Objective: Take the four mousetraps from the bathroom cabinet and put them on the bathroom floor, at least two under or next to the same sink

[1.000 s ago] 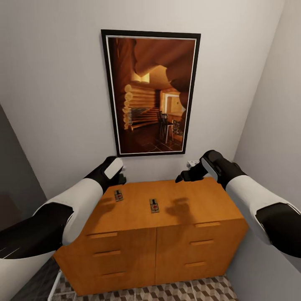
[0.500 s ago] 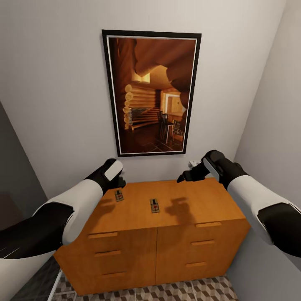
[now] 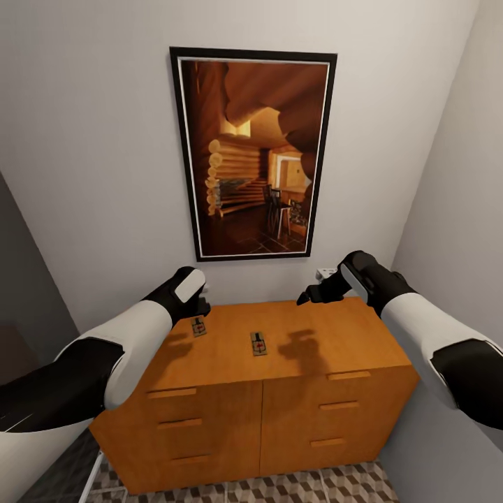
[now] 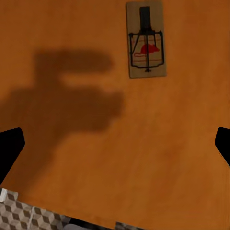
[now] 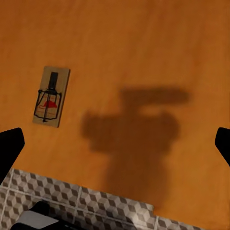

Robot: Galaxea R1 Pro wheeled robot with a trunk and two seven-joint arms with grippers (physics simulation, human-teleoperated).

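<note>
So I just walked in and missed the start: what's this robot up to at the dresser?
It is standing in front of the cabinet with both arms held over its top. Two mousetraps lie flat on the wood: one just under the left gripper, another nearer the middle. The right gripper hovers above bare wood. Both grippers are open and empty, so nothing has been picked up. The drawers look closed.

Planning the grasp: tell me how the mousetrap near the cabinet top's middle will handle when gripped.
The mousetrap looks like a thin flat board, so probably stiff and light. Lying flush on the cabinet, it may slide rather than lift. Its wire parts could snag a finger.
</note>
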